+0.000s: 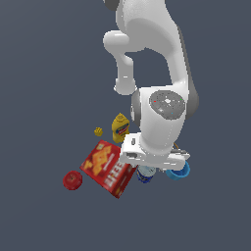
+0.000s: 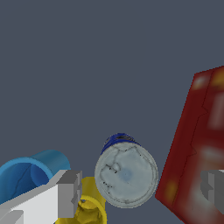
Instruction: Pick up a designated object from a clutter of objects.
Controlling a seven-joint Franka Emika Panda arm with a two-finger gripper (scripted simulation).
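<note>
The designated can (image 2: 126, 175) stands upright, with a dark blue label and a pale silvery top. In the exterior view the can (image 1: 145, 173) peeks out under my white hand. My gripper (image 2: 141, 190) is open and directly over the can. One grey finger (image 2: 69, 194) is on the cup side and the other finger (image 2: 213, 186) on the box side, and neither touches the can. The clutter around it holds a red cracker box (image 2: 197, 144), a light-blue cup (image 2: 30, 175) and a yellow cup (image 2: 89, 205).
The cracker box (image 1: 108, 168) lies flat towards the exterior view's left of the can, and the blue cup (image 1: 177, 170) is on its right. A mustard bottle (image 1: 120, 127), a small yellow item (image 1: 98, 131) and a red round fruit (image 1: 72, 180) are further left.
</note>
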